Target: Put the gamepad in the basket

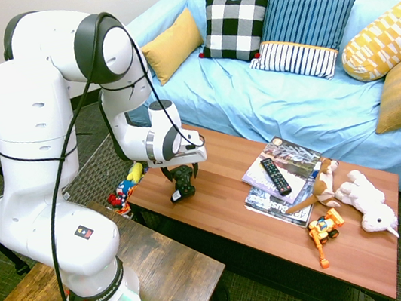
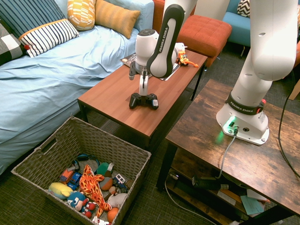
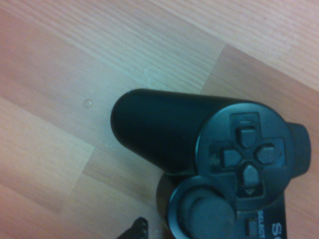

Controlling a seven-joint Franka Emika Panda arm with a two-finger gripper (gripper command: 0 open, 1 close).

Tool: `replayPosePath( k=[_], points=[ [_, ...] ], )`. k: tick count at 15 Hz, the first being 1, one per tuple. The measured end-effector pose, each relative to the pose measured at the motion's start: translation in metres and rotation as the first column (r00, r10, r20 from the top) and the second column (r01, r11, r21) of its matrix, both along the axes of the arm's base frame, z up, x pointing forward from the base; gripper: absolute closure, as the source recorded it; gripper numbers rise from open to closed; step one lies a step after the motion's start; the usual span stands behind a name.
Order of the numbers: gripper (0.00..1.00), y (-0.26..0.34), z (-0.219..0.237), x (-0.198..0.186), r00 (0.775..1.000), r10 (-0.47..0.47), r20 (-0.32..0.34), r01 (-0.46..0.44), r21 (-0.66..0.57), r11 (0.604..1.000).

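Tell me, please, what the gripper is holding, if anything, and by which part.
It cannot be told. The gripper is down at the middle of the gamepad, which lies on the coffee table; no firm grip shows.

Setting: home living room. Evidence: sofa (image 1: 276,100) draped in a light blue cover, carrying a yellow cushion (image 1: 172,46), a black-and-white checked cushion (image 1: 234,25), a blue striped cushion (image 1: 305,29) and patterned yellow cushions (image 1: 388,36). Low wooden coffee table (image 1: 224,200) in front of the sofa holds magazines (image 1: 282,162) with a TV remote (image 1: 275,176) on top; at 3 o'clock of these lie plush animals (image 1: 366,200) and a small orange toy vehicle (image 1: 324,228). Woven basket (image 2: 61,140) of children's toys (image 2: 89,185) sits on dark carpet by the table. Orange ottoman (image 2: 206,28) stands beyond the table.
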State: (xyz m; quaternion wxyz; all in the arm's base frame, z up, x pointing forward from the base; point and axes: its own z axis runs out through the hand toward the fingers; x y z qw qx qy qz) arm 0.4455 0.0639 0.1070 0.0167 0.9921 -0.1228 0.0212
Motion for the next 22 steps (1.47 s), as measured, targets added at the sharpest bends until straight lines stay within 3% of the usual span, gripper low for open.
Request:
replayPosePath(
  k=[1, 2, 18, 22],
  points=[
    [0.00, 0.002, -0.005, 0.001, 1.000, -0.003, -0.006, 0.003, 0.001, 1.000],
    [1.00, 0.004, -0.009, 0.002, 1.000, -0.006, -0.012, 0.006, 0.003, 1.000],
    [1.00, -0.002, -0.021, 0.001, 0.998, -0.054, -0.038, 0.055, 0.035, 0.998],
    [1.00, 0.002, 0.000, 0.011, 0.997, -0.075, -0.017, 0.076, 0.057, 0.996]
  ],
)
